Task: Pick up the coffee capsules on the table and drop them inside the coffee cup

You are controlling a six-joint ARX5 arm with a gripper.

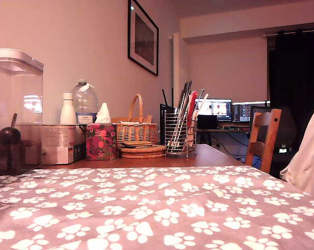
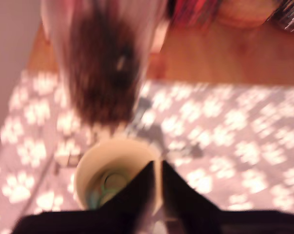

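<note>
In the exterior view, a grey cloth (image 1: 157,208) with white paw prints covers the near part of the wooden tabletop (image 1: 198,156). At this view's left stands a clear plastic container (image 1: 15,112) with a white lid and dark content at its bottom. Behind the cloth stand a cardboard box (image 1: 62,143), a white bottle (image 1: 67,109), a water bottle (image 1: 86,103), a red flowered tissue box (image 1: 100,140), a wicker basket (image 1: 137,130) and a wire utensil holder (image 1: 179,133). A wooden chair (image 1: 263,138) is at this view's right, with monitors (image 1: 214,109) far behind. The arm and the cup do not appear here.

In the wrist view, which is blurred, the claw (image 2: 156,187) is directly above the coffee cup (image 2: 95,168). Its two dark fingers (image 2: 137,195) are almost pressed together, with only a thin gap between the tips, and nothing visible is pinched. The pale cup stands open on the paw-print cloth, just in front of the clear container, and small greenish capsules (image 2: 110,183) lie inside it.
</note>
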